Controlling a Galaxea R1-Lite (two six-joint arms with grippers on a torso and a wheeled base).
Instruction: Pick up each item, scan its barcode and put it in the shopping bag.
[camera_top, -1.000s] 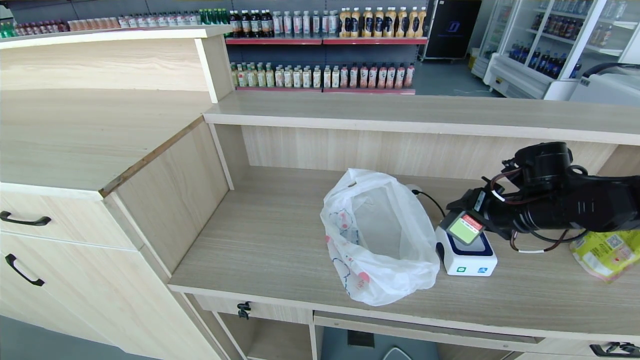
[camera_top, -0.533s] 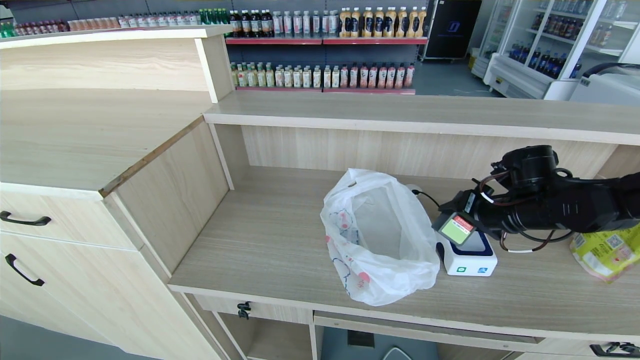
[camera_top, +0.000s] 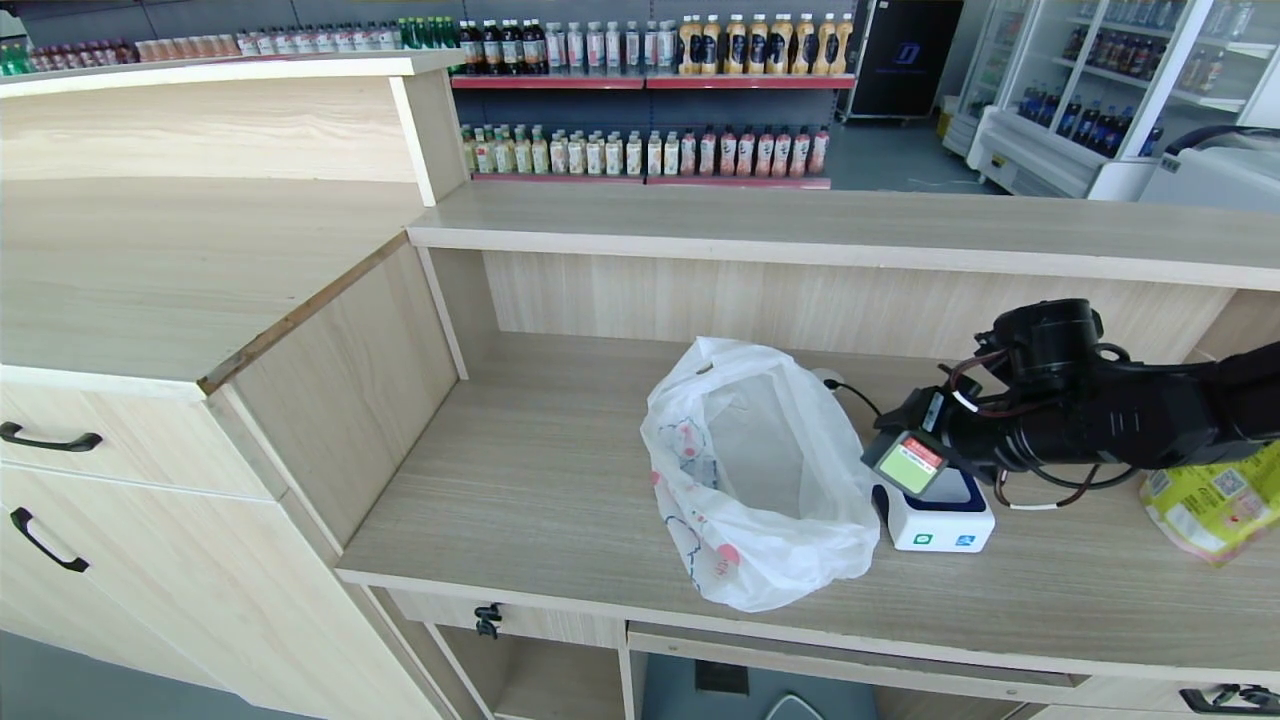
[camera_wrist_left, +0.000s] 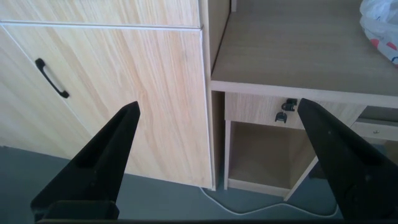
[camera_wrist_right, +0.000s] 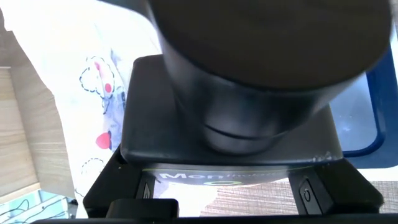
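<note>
- The wooden checkout counter (camera_top: 560, 480) carries all the task's things on its lower work surface.
- A pale cabinet door (camera_wrist_left: 124, 93) with a black handle stands to the left of the counter's open bay in the left wrist view.
- The white shopping bag (camera_top: 760, 480) stands near the middle of the counter with its mouth open upward. Its right side touches the scanner, or nearly so. I also see it in the right wrist view (camera_wrist_right: 93, 81).
- The right gripper (camera_top: 915, 455) reaches in from the right and hangs above the scanner, just beside the bag's right edge. It is clamped on the item.
- The left gripper (camera_wrist_left: 217, 102) is low and off the counter, facing the cabinet door and the counter's front edge. Its fingers are spread wide with nothing between them.
- A yellow-green packet (camera_top: 1215, 505) lies on the counter at the far right, partly behind the right arm.
- The scanner (camera_top: 935, 520) is a small white box with a dark window on top. It sits on the counter, with a black cable (camera_top: 858, 395) running behind it.
- The item (camera_top: 912, 466) is a small pack with a green face and a red band. It is held tilted just above the scanner's window, and I cannot tell whether they touch.
- A dark body blocks much of the right wrist view. It is possibly the item's underside, but I cannot confirm that.
</note>
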